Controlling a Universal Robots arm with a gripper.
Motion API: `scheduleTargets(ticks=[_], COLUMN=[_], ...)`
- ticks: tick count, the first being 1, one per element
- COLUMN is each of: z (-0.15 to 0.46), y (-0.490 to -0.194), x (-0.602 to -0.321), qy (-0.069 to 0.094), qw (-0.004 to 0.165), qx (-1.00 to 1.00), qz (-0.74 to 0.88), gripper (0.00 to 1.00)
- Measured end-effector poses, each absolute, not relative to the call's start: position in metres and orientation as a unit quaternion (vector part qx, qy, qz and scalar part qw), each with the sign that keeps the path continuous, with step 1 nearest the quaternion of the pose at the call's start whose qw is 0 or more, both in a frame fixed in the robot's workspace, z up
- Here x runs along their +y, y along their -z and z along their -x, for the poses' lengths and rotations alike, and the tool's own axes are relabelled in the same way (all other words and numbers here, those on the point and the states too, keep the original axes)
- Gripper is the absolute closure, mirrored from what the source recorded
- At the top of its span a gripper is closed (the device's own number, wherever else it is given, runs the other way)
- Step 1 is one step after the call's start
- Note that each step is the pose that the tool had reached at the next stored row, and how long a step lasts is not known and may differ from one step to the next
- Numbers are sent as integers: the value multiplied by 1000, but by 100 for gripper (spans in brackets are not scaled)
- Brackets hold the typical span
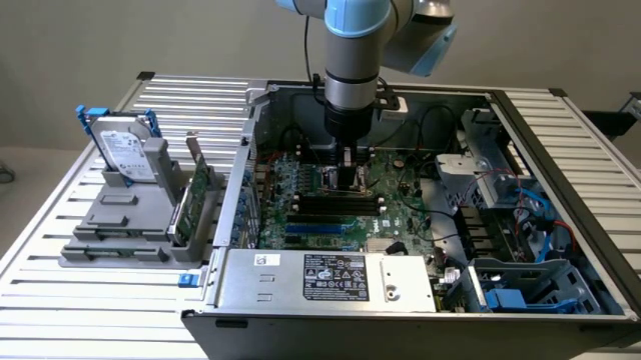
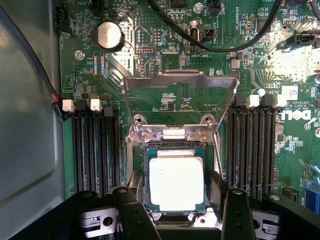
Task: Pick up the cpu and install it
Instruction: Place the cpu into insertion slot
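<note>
A robot arm [image 1: 350,45] reaches straight down from the top centre of the exterior view into an open computer case [image 1: 561,225] on a slatted metal counter [image 1: 90,300]. Its wrist is vertical and its hand [image 1: 347,180] hangs low over the green motherboard [image 1: 401,217], in the upper middle of the case, behind the boxed power supply [image 1: 331,279] at the front.

In the wrist view, the hand's two black fingers [image 2: 131,205] stand apart, one on each side of the cpu [image 2: 176,181]. They are spread wider than the chip, and a gap shows between the chip and at least one finger. The cpu lies flat and square in the motherboard socket [image 2: 136,167], not gripped. Its silvery-white top glares under the light, a thin darker rim runs round it, and its edges line up with the socket's frame. The metal retaining plate [image 2: 179,82] is swung up and open beyond the chip. Rows of black memory slots [image 2: 95,150] flank the socket on both sides, and a round coin battery [image 2: 109,36] sits farther off on the board.

At the exterior view's left, well apart from the case, a hard drive [image 1: 125,154] with a white label stands upright in a grey holder [image 1: 120,225].
</note>
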State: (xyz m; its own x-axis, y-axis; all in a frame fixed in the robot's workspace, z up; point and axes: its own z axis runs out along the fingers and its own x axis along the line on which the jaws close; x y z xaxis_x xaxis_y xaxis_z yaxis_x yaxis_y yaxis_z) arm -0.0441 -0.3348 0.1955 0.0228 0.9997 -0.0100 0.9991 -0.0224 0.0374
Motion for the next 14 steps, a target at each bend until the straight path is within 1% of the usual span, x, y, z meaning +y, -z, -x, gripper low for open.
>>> scheduleTargets(ticks=[14], z=[44], y=[-196], x=[-332], qy=[-9], qw=[17], qx=[699], qz=[-715], gripper=[37])
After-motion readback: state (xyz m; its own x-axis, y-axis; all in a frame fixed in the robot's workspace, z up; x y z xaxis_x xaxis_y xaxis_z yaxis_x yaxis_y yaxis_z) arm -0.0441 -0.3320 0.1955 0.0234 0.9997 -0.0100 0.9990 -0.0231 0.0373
